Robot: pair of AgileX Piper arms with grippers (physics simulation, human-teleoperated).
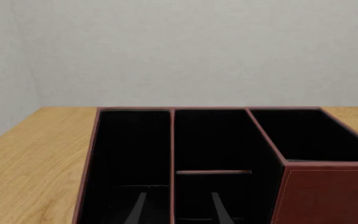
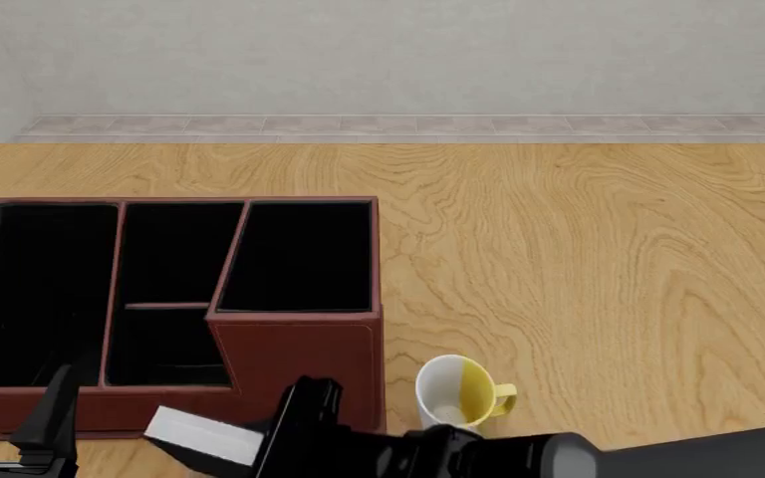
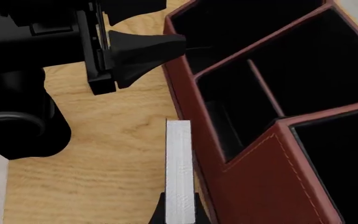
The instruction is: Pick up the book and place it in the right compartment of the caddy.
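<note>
Book (image 3: 179, 172) sits pinched in the right gripper (image 3: 179, 212), page edges up, jaws clamped on its two covers. Front cam shows it as a pale slab (image 2: 203, 433) at the claw's tip, w/ the arm coming across from the right. It looks lifted off the table (image 2: 596, 249), though the wrist cam can't settle how high. Edge-on hold makes sense: a thin profile drops between walls easier than a flat one.

Caddy (image 2: 176, 299) stands just beyond the claw, its near wall right beside the book. The right compartment (image 2: 303, 259) lies ahead of the claw and a bit to its right, behind the tall front panel; that's the highest wall, so I'd guess the book needs more height before it goes over.

Left gripper (image 2: 17, 423) hovers at the caddy's near-left corner, fingers spread, holding nothing. In the right wrist cam its finger (image 3: 145, 49) points at the caddy's end, close to the rim. Prob. parked, but near enough to watch.

Mug (image 2: 456, 393), white and yellow, stands just right of the claw, beside the caddy's corner. A wide swing could clip it.
</note>
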